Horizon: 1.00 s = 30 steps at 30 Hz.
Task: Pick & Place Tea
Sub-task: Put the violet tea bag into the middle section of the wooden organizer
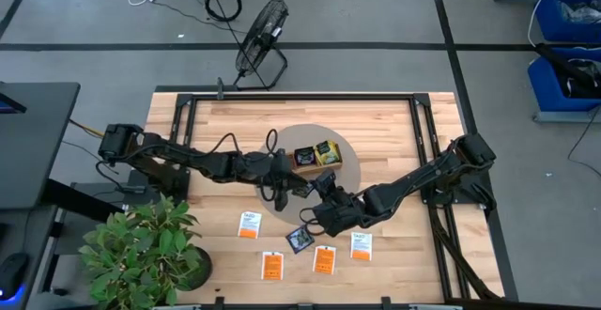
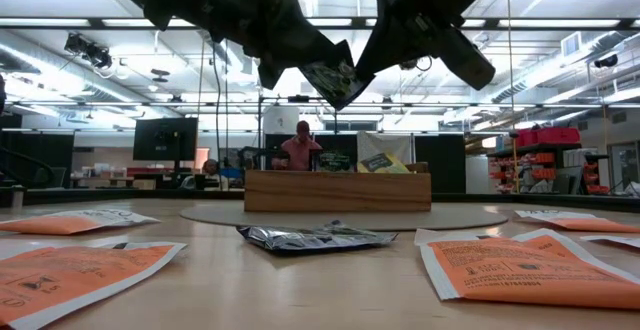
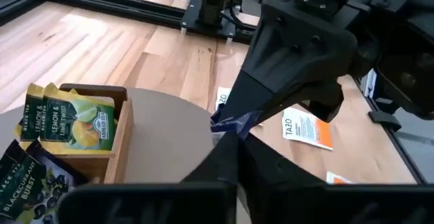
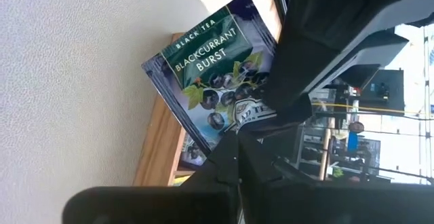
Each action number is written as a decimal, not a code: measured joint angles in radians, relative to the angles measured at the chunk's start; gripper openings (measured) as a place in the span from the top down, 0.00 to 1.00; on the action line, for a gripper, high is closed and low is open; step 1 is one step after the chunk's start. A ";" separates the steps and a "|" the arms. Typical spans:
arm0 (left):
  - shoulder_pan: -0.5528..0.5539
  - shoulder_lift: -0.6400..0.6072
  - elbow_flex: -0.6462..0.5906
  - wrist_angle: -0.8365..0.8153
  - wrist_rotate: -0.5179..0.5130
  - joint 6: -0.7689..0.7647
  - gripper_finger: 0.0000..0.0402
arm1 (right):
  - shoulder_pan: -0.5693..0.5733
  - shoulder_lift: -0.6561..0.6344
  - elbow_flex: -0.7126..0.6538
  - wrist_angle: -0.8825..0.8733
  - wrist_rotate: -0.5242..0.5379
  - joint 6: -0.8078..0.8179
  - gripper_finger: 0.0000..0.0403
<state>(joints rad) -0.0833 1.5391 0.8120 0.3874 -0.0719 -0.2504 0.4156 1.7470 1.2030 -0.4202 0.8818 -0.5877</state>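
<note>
High view shows both arms meeting above the middle of the wooden bench (image 1: pixel 394 131), over the round grey mat (image 1: pixel 282 146) that carries the wooden tray (image 1: pixel 324 166). A dark Blackcurrant Burst packet (image 4: pixel 210 68) is held in the air between them: in the low view it hangs tilted, well above the bench surface, with a gripper on each side. The right gripper (image 1: pixel 327 190) is clamped on this packet, as the right wrist view shows, with its fingers closed on the lower corner. The left gripper (image 1: pixel 302 188) is closed as well and meets the same packet from the opposite side; in the left wrist view its fingers pinch the packet's blue edge (image 3: pixel 234 121). Inside the tray stand yellow-green Lemon & Lime Twist packets (image 3: pixel 74 119) and further dark blackcurrant packets (image 3: pixel 30 176), upright and leaning against each other. On the bench nearer the front edge lie four white-and-orange packets (image 1: pixel 249 224), (image 1: pixel 272 265), (image 1: pixel 324 259), (image 1: pixel 362 245), flat and apart from one another, and one dark packet (image 1: pixel 300 240) lies flat among them. A potted plant (image 1: pixel 146 249) stands at the front left corner of the bench. A person (image 2: pixel 300 148) is seen in the room behind the tray in the low view.
</note>
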 joint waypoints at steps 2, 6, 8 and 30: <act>0.000 0.000 0.000 0.000 0.000 0.001 0.98 | 0.000 0.000 0.000 0.001 0.000 0.003 1.00; 0.000 0.000 0.000 0.000 -0.001 0.023 0.99 | 0.000 0.000 0.000 0.001 0.000 0.033 0.97; 0.000 0.000 0.000 -0.001 -0.002 0.029 0.99 | 0.000 0.000 0.000 -0.008 0.000 0.055 0.93; -0.131 0.001 0.000 0.150 -0.338 0.331 1.00 | 0.050 -0.243 -0.067 -0.238 0.090 0.713 0.48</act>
<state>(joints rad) -0.2144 1.5398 0.8120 0.5375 -0.4095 0.0804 0.4660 1.5043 1.1358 -0.6578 0.9714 0.1257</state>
